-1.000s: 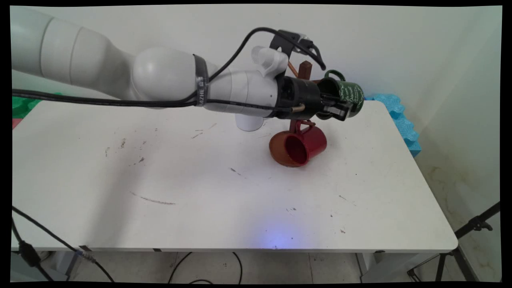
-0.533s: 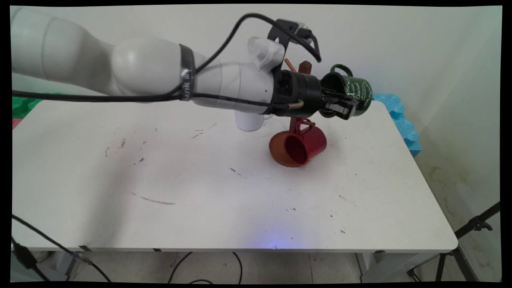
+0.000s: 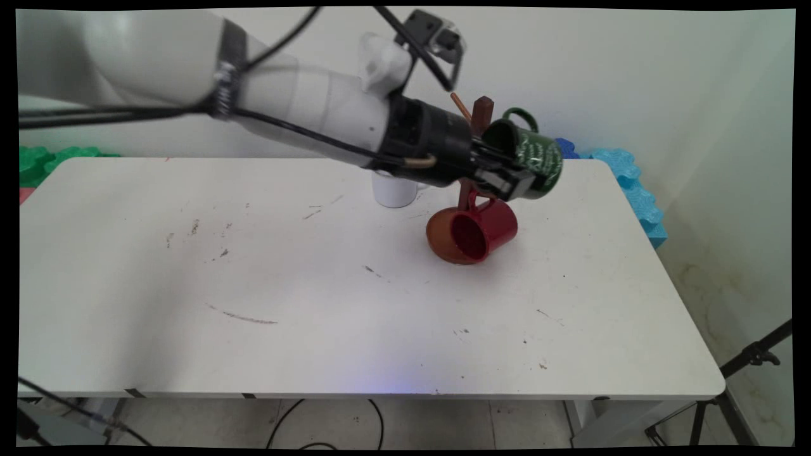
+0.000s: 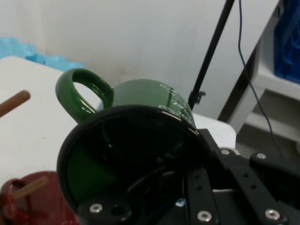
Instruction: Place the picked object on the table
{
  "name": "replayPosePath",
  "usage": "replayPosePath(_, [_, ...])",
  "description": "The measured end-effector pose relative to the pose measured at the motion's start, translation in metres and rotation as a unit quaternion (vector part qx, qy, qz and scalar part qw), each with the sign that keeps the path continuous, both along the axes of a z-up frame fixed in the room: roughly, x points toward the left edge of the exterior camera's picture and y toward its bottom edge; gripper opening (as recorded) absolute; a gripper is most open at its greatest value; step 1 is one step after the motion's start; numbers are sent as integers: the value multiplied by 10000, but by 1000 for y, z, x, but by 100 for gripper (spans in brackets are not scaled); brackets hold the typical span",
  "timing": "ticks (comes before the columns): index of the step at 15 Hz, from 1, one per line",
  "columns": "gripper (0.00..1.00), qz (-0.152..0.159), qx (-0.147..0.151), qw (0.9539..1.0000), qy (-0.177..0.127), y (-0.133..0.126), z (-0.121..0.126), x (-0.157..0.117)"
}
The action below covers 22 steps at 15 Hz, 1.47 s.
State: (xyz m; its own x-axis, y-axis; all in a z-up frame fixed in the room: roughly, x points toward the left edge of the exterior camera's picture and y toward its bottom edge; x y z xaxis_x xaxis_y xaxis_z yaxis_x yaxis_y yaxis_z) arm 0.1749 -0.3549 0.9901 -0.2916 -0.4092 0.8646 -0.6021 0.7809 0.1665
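Even, bright light falls on the counter [image 3: 380, 304]; shadows beneath the arm are soft. The green mug [image 4: 140, 140] shows glare on its handle; its near rim is blurred.

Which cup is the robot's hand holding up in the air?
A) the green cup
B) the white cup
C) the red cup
A: the gripper is shut on the rim of the green cup, lifted off the table, while the red cup hangs on the wooden rack and the white cup stands on the table.

A dark green mug [image 3: 531, 163] (white lettering on its side) is held tilted above the surface [image 3: 317, 285] by its rim, handle up, beside a wooden mug rack [image 3: 481, 117].
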Motion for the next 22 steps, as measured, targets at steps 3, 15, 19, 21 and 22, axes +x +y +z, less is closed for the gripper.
replayPosePath(3, [0, -139, 82, 9992, -365, 2, 16, 18])
replayPosePath(15, [0, -831, 290, 9668, -2397, -3, 42, 91])
replayPosePath(19, [0, -1023, 302, 9501, -2931, -2, 38, 110])
replayPosePath(21, [0, -1146, 328, 9386, -3237, -2, 33, 120])
replayPosePath(22, [0, -1209, 346, 9326, -3383, -2, 29, 125])
